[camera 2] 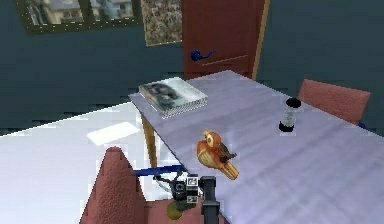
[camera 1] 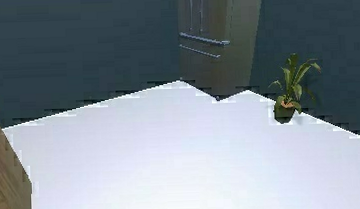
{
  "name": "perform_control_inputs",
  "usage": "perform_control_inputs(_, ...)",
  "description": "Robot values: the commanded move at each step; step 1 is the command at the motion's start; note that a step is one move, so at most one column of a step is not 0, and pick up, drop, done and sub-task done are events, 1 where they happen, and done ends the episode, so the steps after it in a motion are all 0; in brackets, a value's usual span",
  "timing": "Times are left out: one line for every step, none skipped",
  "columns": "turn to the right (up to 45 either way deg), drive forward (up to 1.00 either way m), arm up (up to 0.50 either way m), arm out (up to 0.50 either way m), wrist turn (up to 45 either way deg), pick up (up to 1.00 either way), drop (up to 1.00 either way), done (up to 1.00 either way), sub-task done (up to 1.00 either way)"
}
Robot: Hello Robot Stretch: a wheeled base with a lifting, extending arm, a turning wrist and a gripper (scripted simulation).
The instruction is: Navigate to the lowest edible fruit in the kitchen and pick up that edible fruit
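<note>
While the pale floor point(camera 1: 180, 158) is spreading wide across the forward view, dark blue-green walls point(camera 1: 76, 41) are closing it in. A tall grey cabinet point(camera 1: 218, 36) is standing at the far corner, and a potted plant point(camera 1: 291, 89) is sitting on the floor to its right. A wooden edge point(camera 1: 4, 179) is showing at that view's lower left.

In the arm side view a counter point(camera 2: 320, 170) with a pale lilac top is running from the middle out to the right. A red-brown door point(camera 2: 225, 30) with a blue handle point(camera 2: 203, 55) is standing behind it, and framed pictures point(camera 2: 80, 12) are hanging on the dark wall to the left. One red-brown chair point(camera 2: 335, 98) is standing at the counter's far side and another point(camera 2: 118, 190) at its near edge.

On the counter a flat stack of books point(camera 2: 172, 95) is lying at the upper left corner. A dark cylinder point(camera 2: 289, 115) with a pale band is standing upright toward the right. An orange-brown shape point(camera 2: 217, 152) with darker patches is resting near the lower edge. It is looking rather like a small bird figure, and I cannot tell whether it is the fruit.

The arm point(camera 2: 212, 208) is rising from the bottom edge. The tool point(camera 2: 170, 183) is sitting in front of the near chair, just below and left of the orange-brown shape. With the chair behind it, I cannot tell how far its fingers are parted or whether it is holding anything.
</note>
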Motion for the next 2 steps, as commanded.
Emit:
perform_control_inputs(0.0,0.0,-0.3,0.0,0.0,0.0,0.0,0.0,0.0)
perform_control_inputs(0.0,0.0,0.0,0.0,0.0,1.0,0.0,0.0,0.0)
